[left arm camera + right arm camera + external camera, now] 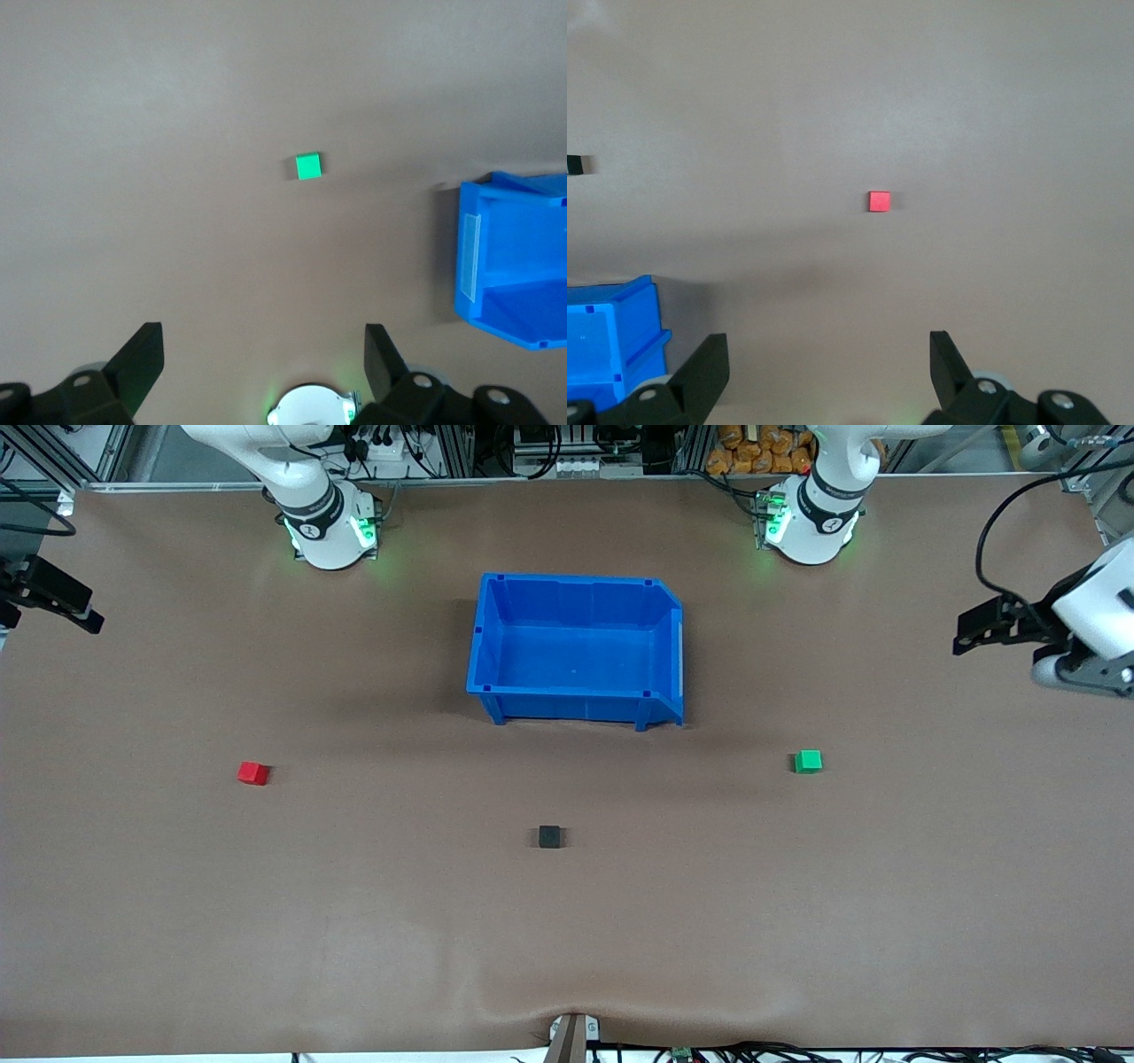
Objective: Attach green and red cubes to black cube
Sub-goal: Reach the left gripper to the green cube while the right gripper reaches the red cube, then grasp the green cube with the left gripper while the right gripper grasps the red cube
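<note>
The brown table [567,921] lay mostly bare, with wide open surface around every cube and along the edge nearest the front camera. One blue bin [576,646] stood at mid-table, between the two arm bases, its low-cut wall facing the left arm's end.

Three cubes were out, one of each colour, all the same size and none touching another. The black cube [549,836], matte and plain, sat nearer to the front camera than the bin, roughly in line with the bin's middle and well apart from it. The red cube [253,772] lay toward the right arm's end of the table from the bin, a little nearer to the camera than the bin. The green cube [808,761] lay toward the left arm's end from the bin, likewise a little nearer to the camera.

Two grippers were raised, each waiting well out from the bin. The left gripper [264,367] hung over the table's left-arm end, fingers [142,363] spread wide and released, holding nothing. The right gripper [829,372] hung over the right-arm end, fingers [948,363] likewise spread wide and empty.
</note>
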Controlling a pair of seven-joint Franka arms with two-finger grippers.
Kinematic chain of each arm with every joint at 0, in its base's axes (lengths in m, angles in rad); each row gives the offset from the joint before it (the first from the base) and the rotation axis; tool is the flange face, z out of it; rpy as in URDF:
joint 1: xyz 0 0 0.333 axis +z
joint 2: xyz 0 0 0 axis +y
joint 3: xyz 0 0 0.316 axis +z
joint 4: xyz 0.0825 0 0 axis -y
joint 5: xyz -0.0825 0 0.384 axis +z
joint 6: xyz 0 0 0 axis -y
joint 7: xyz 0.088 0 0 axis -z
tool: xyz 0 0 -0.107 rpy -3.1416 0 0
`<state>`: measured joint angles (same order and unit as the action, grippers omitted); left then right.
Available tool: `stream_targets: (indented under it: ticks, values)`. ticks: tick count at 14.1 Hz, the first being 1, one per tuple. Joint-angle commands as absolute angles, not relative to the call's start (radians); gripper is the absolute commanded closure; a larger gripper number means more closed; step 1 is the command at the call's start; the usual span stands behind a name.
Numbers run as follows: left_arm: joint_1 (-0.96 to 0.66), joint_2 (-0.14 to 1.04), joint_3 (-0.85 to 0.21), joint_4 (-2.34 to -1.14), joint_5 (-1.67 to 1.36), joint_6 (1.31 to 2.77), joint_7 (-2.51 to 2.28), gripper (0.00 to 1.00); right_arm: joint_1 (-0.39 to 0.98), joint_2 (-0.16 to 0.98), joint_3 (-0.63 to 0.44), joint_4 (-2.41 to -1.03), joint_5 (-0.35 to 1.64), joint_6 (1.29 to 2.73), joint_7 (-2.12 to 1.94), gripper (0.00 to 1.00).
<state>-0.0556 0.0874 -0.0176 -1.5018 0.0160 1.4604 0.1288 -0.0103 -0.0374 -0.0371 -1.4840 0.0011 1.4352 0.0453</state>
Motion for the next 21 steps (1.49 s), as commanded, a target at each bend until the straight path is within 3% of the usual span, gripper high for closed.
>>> stream_targets:
  ticks: [1,4,8,11,15,18,21]
  values:
    - [-0.054,0.109,-0.037,-1.573,0.011,1.541,0.140,0.00,-0.034,0.128,-0.034,-1.456,0.009,1.437,0.034,0.00]
    - [-0.055,0.109,-0.038,-1.719,-0.020,1.733,0.137,0.00,-0.092,0.164,-0.034,-1.416,0.009,1.451,0.032,0.00]
    - [-0.067,0.172,-0.063,-1.937,-0.025,2.110,0.095,0.00,-0.133,0.274,-0.034,-1.422,0.018,1.454,0.021,0.00]
    - [-0.072,0.280,-0.084,-2.017,-0.025,2.294,0.028,0.00,-0.147,0.404,-0.034,-1.425,0.012,1.474,0.021,0.00]
    - [-0.061,0.373,-0.084,-2.114,-0.025,2.515,-0.050,0.00,-0.153,0.572,-0.034,-1.425,0.008,1.638,0.037,0.00]
    - [-0.072,0.403,-0.084,-2.169,-0.025,2.623,-0.135,0.00,-0.161,0.659,-0.034,-1.425,0.006,1.693,0.035,0.00]
    - [-0.071,0.437,-0.084,-2.174,-0.021,2.623,-0.137,0.00,-0.161,0.721,-0.034,-1.448,0.020,1.793,0.037,0.00]
